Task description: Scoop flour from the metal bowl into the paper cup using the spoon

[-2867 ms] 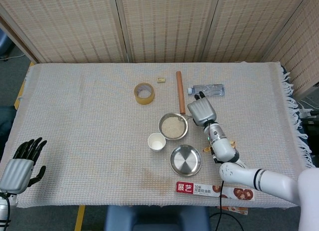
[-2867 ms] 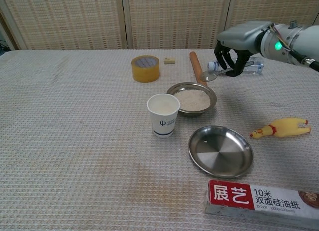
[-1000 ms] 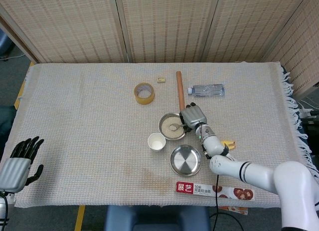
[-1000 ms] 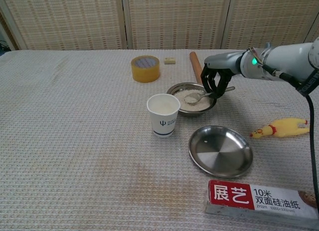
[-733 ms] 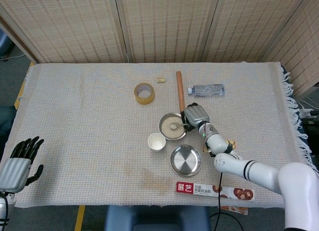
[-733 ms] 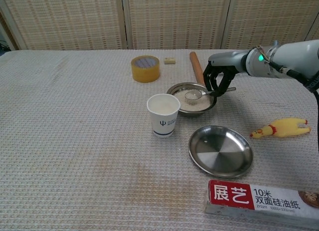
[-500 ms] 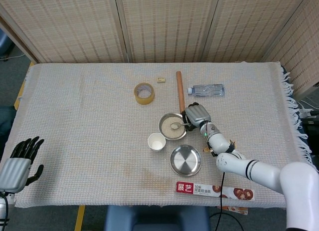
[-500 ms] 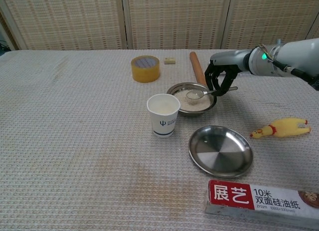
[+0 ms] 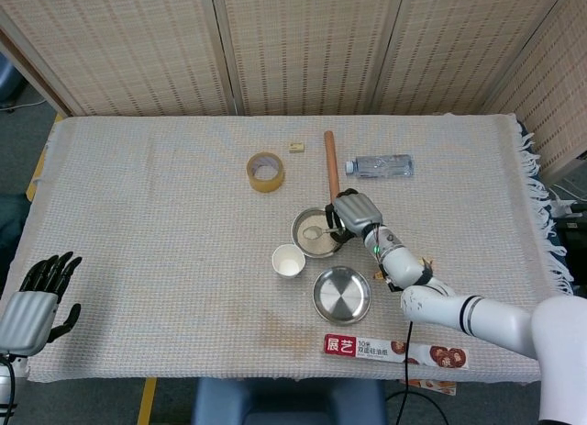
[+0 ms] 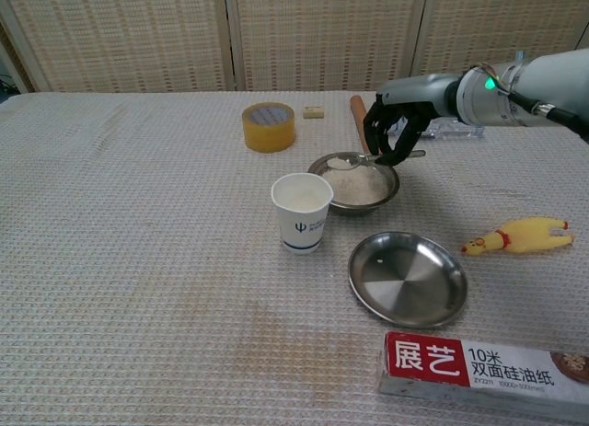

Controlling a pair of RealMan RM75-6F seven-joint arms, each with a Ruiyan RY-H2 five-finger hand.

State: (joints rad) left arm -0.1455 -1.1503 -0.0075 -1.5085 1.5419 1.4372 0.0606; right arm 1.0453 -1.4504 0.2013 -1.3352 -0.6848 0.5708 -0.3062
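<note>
1. Two hands show in the head view. The right hand (image 9: pixel 353 211) reaches in from the lower right, fingers curled around the spoon (image 9: pixel 316 230) and poised over the right rim of the metal bowl (image 9: pixel 318 233). The left hand (image 9: pixel 32 301) hovers over the bench's near-left corner, holding nothing, fingers spread.
2. Still in the head view, the spoon's bowl hangs above the flour in the metal bowl. The paper cup (image 9: pixel 288 261) stands just below-left of the bowl, apart from it.
3. Around them in the head view lie a metal plate (image 9: pixel 342 295) just below the bowl, a rolling pin (image 9: pixel 331 169) just above it, a tape roll (image 9: pixel 265 171) up-left, a water bottle (image 9: pixel 380 166) up-right, and a box of baking paper (image 9: pixel 385 349) near the front edge. Wide bare cloth lies to the left on the bench (image 9: pixel 147 223).
4. From the chest view, the right hand (image 10: pixel 394 124) holds the spoon (image 10: pixel 342 163) roughly level, its handle pinched in the dark fingers; its bowl carries a small white heap and hovers above the left part of the metal bowl (image 10: pixel 354 183).
5. The chest view shows the paper cup (image 10: pixel 302 212) upright, near-left of the bowl, close but not touching. A yellow toy chicken (image 10: pixel 517 236) lies at right; the metal plate (image 10: pixel 407 279) sits nearer.
</note>
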